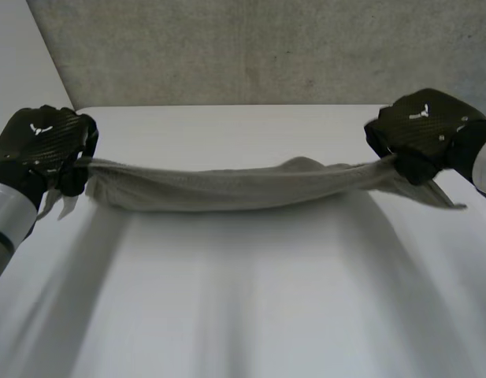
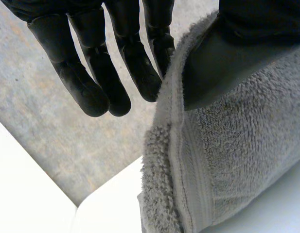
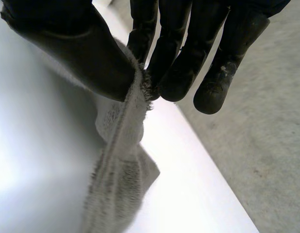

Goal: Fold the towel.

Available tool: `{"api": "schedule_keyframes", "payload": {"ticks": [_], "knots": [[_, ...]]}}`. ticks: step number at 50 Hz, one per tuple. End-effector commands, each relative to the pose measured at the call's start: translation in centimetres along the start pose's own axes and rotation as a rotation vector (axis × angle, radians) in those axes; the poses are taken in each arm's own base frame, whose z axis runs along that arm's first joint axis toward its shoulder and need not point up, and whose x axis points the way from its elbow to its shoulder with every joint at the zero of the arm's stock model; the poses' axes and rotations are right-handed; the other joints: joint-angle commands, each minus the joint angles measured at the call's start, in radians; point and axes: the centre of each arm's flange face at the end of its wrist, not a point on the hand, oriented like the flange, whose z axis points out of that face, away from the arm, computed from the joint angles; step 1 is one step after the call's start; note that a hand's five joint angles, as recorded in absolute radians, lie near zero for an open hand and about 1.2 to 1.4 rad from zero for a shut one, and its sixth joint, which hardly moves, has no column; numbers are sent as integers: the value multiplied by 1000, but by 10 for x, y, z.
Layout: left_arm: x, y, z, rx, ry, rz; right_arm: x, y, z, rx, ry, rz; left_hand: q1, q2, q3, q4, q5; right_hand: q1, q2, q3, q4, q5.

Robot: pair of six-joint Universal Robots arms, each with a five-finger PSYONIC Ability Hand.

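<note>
A grey towel [image 1: 243, 185] hangs stretched between my two hands above the white table [image 1: 250, 299], sagging slightly in the middle. My left hand [image 1: 42, 146] pinches its left end; in the left wrist view the thumb [image 2: 222, 58] presses the towel [image 2: 227, 160] against a finger, while the other fingers [image 2: 91, 77] stay straight beside it. My right hand [image 1: 420, 130] pinches the right end; in the right wrist view the thumb [image 3: 81, 53] and fingers [image 3: 174, 73] clamp the towel's hem [image 3: 123, 145], and a loose corner hangs below.
The table's far edge [image 1: 227, 106] meets a grey speckled floor [image 1: 250, 47]. A pale wall panel [image 1: 18, 55] stands at the far left. Bare tabletop lies under and in front of the towel.
</note>
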Motion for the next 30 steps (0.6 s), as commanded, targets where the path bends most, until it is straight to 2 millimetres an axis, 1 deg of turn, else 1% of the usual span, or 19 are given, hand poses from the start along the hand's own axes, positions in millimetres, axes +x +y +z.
{"api": "schedule_keyframes", "payload": {"ticks": [1,2,8,10,11,13,14,16,17,18,19,21,22,24,25,27,28,29,30], "knots": [[0,15,-11,-117,61,48,-8,9,-7,-105,-105,-135,-4,-93,-138,-113,-232,84,101,66,66,68],[-1,23,-12,-158,74,65,-9,12,-4,-122,-125,-125,-4,-93,-138,-113,-232,84,101,66,66,68],[-10,38,-10,-220,76,114,-12,16,4,-154,-188,-107,-4,-93,-138,-113,-232,84,101,66,66,68],[-8,47,-3,-246,102,122,-10,22,17,-169,-211,-103,-4,-93,-138,-113,-232,84,101,66,66,68],[-8,47,-3,-246,102,122,-10,22,17,-169,-211,-103,-4,-93,-138,-113,-232,84,101,66,66,68],[-8,52,12,-254,112,115,-10,33,36,-185,-237,-98,-4,-93,-138,-113,-232,84,101,66,66,68],[-8,52,12,-254,112,115,-10,33,36,-186,-237,-98,-4,-93,-138,-113,-232,84,101,66,66,68],[-4,62,29,-268,134,108,-14,49,55,-212,-273,-97,-4,-93,-138,-113,-232,84,101,66,66,68],[-4,62,29,-268,134,108,-14,49,55,-212,-273,-97,-4,-93,-138,-113,-232,84,101,66,66,68],[-1,67,38,-274,148,106,-17,56,66,-216,-292,-111,-4,-93,-138,-113,-232,84,101,66,66,68],[-1,67,38,-274,148,106,-17,56,66,-216,-292,-111,-4,-93,-138,-113,-232,84,101,66,66,68],[8,74,54,-277,181,112,-28,62,88,-205,-313,-157,-4,-93,-138,-113,-232,84,101,66,66,68],[8,74,54,-277,181,112,-28,62,88,-205,-313,-157,-4,-93,-138,-113,-232,84,101,66,66,68],[12,84,71,-286,200,118,-33,70,109,-205,-299,-193,-4,-93,-138,-113,-232,84,101,66,66,68],[12,84,71,-286,200,118,-33,70,109,-205,-299,-193,-4,-93,-138,-113,-232,84,101,66,66,68],[11,91,91,-277,199,122,-29,79,129,-206,-253,-221,-4,-93,-138,-113,-232,84,101,66,66,68],[11,91,91,-277,199,122,-29,79,129,-206,-253,-221,-4,-93,-138,-113,-232,84,101,66,66,68],[11,93,102,-267,197,125,-27,83,140,-192,-232,-239,-4,-93,-138,-113,-232,84,101,66,66,68],[11,93,102,-267,197,125,-27,83,140,-192,-232,-240,-4,-93,-138,-113,-232,84,101,66,66,68]]}}
